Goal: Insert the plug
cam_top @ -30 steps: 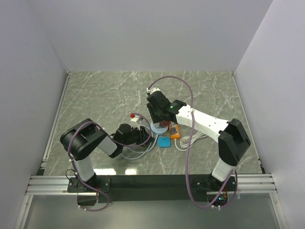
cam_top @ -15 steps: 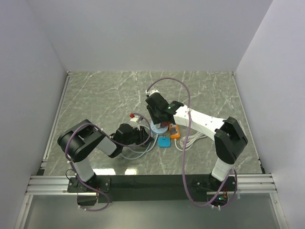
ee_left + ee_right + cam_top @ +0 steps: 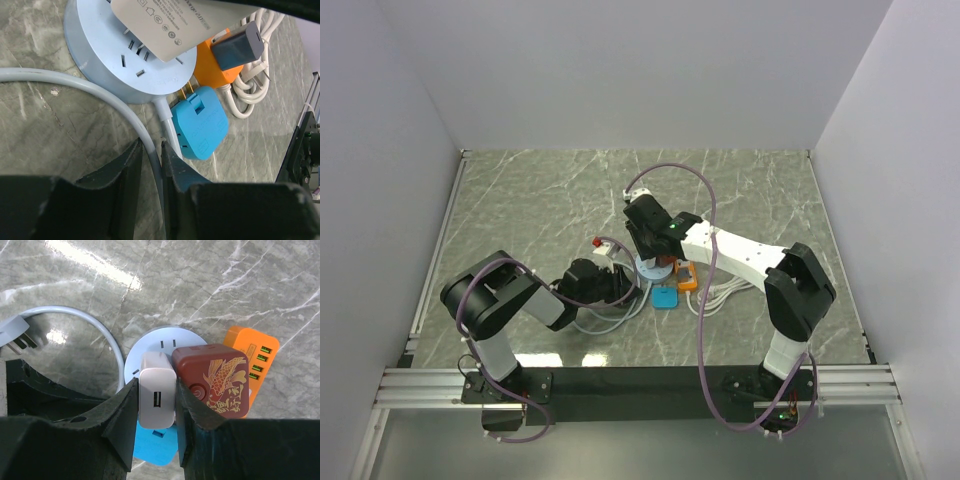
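A round pale blue power socket (image 3: 165, 337) lies on the marble table; it also shows in the left wrist view (image 3: 112, 55) and the top view (image 3: 653, 268). My right gripper (image 3: 156, 390) is shut on a white USB charger plug (image 3: 157, 397), held over the socket next to a red-brown koi-pattern plug (image 3: 212, 380). In the left wrist view the white plug (image 3: 175, 20) hangs tilted just above the socket face. My left gripper (image 3: 151, 150) is shut on the socket's white cable (image 3: 75, 82), close to the socket.
An orange USB charger (image 3: 252, 355) and a blue adapter (image 3: 200, 122) lie beside the socket. A coiled white cord (image 3: 250, 85) lies to its right. A loose white plug end (image 3: 17, 335) lies at the cable's far end. Grey walls ring the table.
The right arm has shifted slightly left and drawn in a little over the socket. The left arm holds still.
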